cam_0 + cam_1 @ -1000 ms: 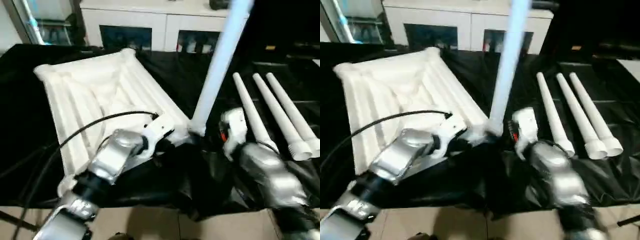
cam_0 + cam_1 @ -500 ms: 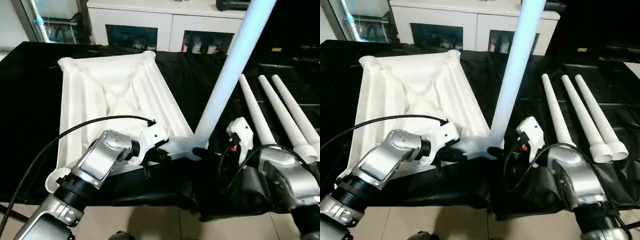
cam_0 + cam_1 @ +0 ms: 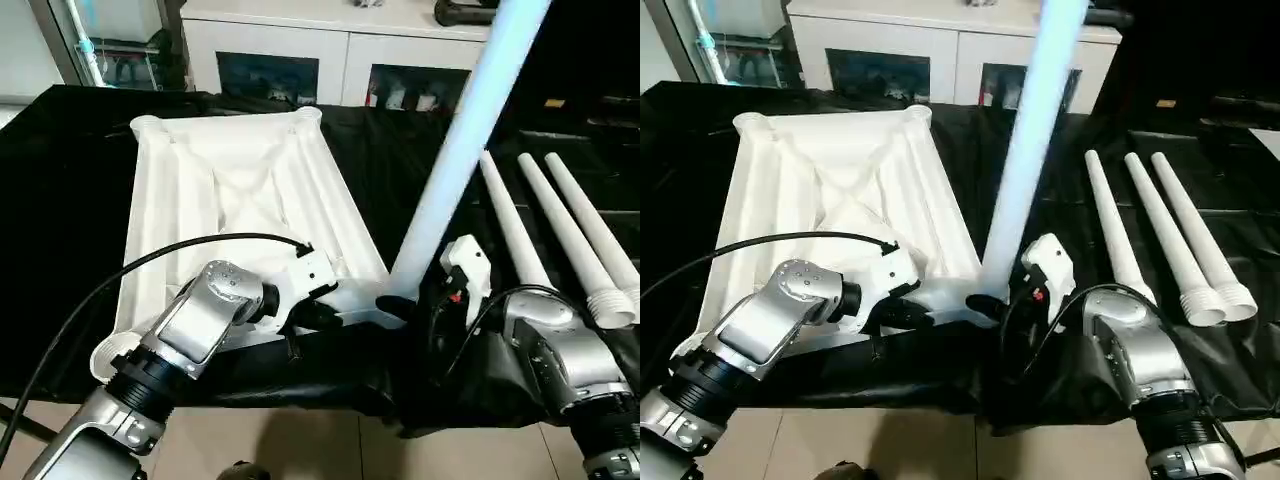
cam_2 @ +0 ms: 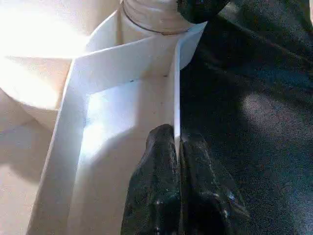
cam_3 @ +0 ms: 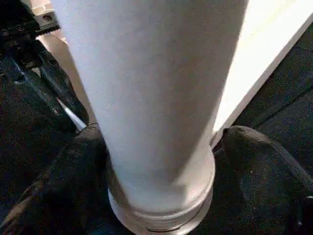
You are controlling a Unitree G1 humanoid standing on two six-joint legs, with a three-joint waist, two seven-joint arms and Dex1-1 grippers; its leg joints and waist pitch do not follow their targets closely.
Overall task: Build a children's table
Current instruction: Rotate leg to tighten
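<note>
Left claw [image 4: 178,147]: nearest of all, at the tabletop's near right corner; its two black fingers [image 4: 156,196] are pressed together on the thin upright rim wall there.
Right claw [image 5: 161,161]: just right of that same corner; its two black fingers [image 5: 254,161] stand apart, one on each side of the foot of the upright leg, close against it; whether they press it I cannot tell.
Upright leg [image 3: 470,130]: one long tapered white plastic tube, its threaded foot seated in the round corner socket [image 4: 151,19], leaning up and to the right out of the head views' top edge.
Tabletop [image 3: 220,200]: one white rectangular plastic slab, lying underside up on the bench, ribs crossing in an X at the middle; it runs from the claws away toward the far left.
Corner sockets counted: four, one filled, three open.
Loose legs [image 3: 560,225]: three white tapered tubes lying side by side on the right of the bench, wide ends nearest, well apart from the tabletop and just beyond the right forearm.
Bench [image 3: 60,200]: covered by a black sheet.
Cable [image 3: 150,262]: one black lead curving over the tabletop to the left wrist.
Far edge: one white cabinet with glass doors [image 3: 330,55] behind the bench.
</note>
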